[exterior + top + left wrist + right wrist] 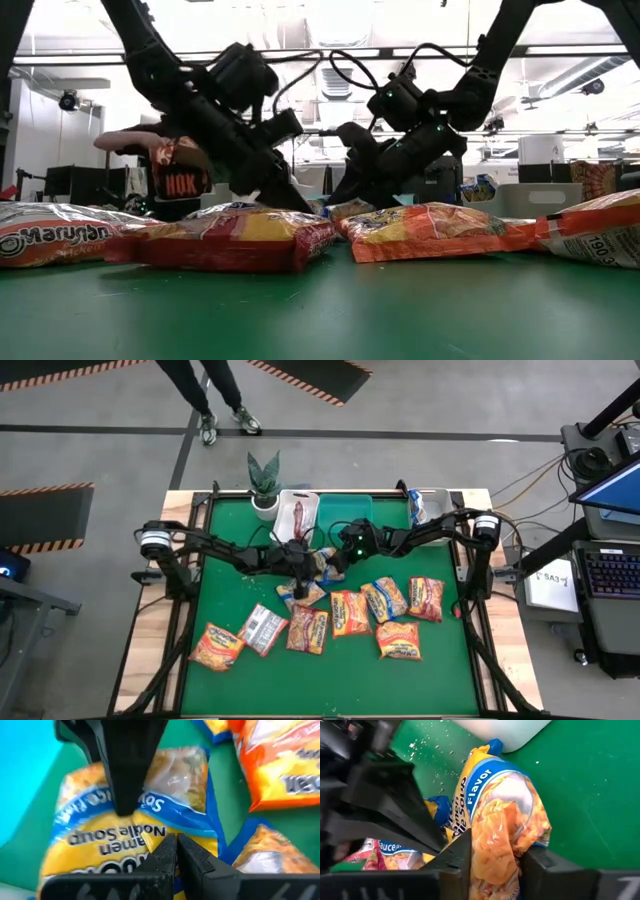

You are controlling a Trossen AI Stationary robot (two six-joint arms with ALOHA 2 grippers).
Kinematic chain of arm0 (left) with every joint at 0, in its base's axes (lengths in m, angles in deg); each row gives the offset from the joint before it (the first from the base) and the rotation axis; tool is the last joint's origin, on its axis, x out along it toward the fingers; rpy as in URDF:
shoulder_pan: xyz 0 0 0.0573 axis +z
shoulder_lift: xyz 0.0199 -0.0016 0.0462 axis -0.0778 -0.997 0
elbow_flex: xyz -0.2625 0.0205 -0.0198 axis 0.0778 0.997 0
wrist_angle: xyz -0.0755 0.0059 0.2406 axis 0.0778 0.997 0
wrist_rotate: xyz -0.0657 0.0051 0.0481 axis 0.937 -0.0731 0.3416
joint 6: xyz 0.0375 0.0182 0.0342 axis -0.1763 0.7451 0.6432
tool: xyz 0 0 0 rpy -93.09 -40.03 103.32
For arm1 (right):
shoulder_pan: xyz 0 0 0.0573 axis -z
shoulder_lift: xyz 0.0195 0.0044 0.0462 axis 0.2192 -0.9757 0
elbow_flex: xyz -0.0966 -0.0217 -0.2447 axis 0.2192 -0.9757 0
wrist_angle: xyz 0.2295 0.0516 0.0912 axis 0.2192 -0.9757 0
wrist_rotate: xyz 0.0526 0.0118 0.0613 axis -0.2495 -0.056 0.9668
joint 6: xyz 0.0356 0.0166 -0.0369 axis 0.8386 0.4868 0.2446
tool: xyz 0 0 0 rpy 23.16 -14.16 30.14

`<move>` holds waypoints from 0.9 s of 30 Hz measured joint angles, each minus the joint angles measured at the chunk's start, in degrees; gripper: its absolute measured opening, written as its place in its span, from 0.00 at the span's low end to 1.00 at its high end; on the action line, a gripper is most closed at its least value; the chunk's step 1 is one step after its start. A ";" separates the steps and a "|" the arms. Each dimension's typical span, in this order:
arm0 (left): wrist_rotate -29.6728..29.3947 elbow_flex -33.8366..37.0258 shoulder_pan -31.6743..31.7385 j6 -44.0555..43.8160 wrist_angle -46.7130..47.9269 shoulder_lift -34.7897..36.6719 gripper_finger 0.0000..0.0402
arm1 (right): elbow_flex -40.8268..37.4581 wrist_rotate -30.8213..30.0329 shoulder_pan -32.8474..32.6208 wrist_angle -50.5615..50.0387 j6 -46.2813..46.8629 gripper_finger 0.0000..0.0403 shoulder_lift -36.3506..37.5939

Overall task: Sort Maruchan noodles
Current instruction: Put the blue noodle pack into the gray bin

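The noodle packets [350, 612] are glossy, crinkled plastic film; one blue-edged packet [502, 815] has a clear window. The green table mat [330, 680] looks matt, its wooden border [140, 650] bare.

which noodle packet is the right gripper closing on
The blue-and-yellow packet between the right gripper's fingers, near the teal bin; the orange and red packets lie untouched.

Grey floor [120, 400] with hazard-striped mats [45, 515] — desk with laptop [612, 495].

robotics lab: hazard-taped floor [40, 490], monitors [612, 490]
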 joint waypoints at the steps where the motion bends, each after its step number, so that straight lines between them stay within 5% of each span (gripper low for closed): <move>1: 0.03 0.26 0.00 0.39 -0.03 0.97 0.00 | 0.00 -0.01 0.00 -0.08 -0.17 0.23 0.09; 15: -0.32 5.64 0.13 6.28 -1.01 18.39 0.00 | -0.07 0.89 -0.05 -4.45 -2.10 0.15 6.29; 23: -0.36 7.84 0.48 8.16 -1.36 33.19 0.00 | -0.11 0.70 -0.12 -8.44 -5.58 0.15 16.22; 27: -0.36 8.34 0.48 7.63 -1.08 38.53 0.00 | -0.11 -4.83 -0.13 -12.14 -9.28 0.15 22.64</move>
